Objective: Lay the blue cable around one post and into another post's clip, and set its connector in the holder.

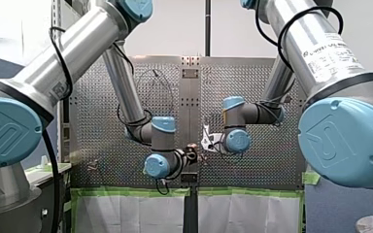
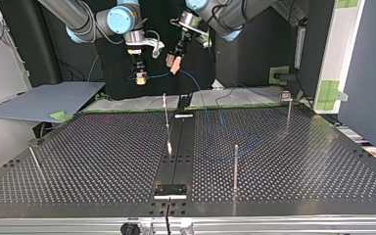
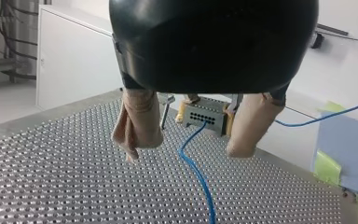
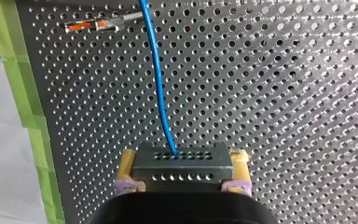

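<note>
- My right gripper (image 4: 182,173) pinches the grey connector (image 4: 182,161) between yellow pads, above the perforated table (image 4: 284,93).
- The blue cable (image 4: 157,74) leaves the connector and trails down to the table.
- My left gripper (image 3: 189,135) has its beige pads (image 3: 137,123) spread. The cable passes between them, apparently without contact.
- In the top view, both grippers hang at the table's far edge.

Bright, even light glares off the perforated table (image 4: 307,70), while the top view's background is dark.

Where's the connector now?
The connector is clamped in my right gripper, held aloft just left of my left gripper in the top view's upper middle.
</note>
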`<action>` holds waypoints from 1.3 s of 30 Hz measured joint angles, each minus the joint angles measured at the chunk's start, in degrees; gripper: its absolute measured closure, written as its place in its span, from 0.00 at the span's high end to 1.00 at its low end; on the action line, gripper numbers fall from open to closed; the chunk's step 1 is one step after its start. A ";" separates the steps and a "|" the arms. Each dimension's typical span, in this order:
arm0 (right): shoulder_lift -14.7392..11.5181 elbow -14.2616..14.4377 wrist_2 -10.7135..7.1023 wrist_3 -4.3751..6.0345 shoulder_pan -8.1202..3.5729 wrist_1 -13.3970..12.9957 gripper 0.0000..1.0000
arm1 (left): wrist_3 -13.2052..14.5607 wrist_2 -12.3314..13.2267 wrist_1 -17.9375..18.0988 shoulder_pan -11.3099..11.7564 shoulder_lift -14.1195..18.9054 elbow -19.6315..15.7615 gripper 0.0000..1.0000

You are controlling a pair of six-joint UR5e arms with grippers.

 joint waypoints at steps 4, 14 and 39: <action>-0.08 0.00 -0.03 -0.10 0.06 -0.03 0.33 | -0.18 -0.50 0.88 -0.08 -1.86 1.27 1.00; -0.10 0.00 -0.17 -0.16 0.16 0.03 0.33 | -0.44 -3.01 -0.93 0.56 -5.62 4.22 1.00; -0.05 0.06 0.83 -1.16 -0.72 2.64 0.33 | 3.52 -10.98 -3.38 1.28 -7.19 9.30 0.14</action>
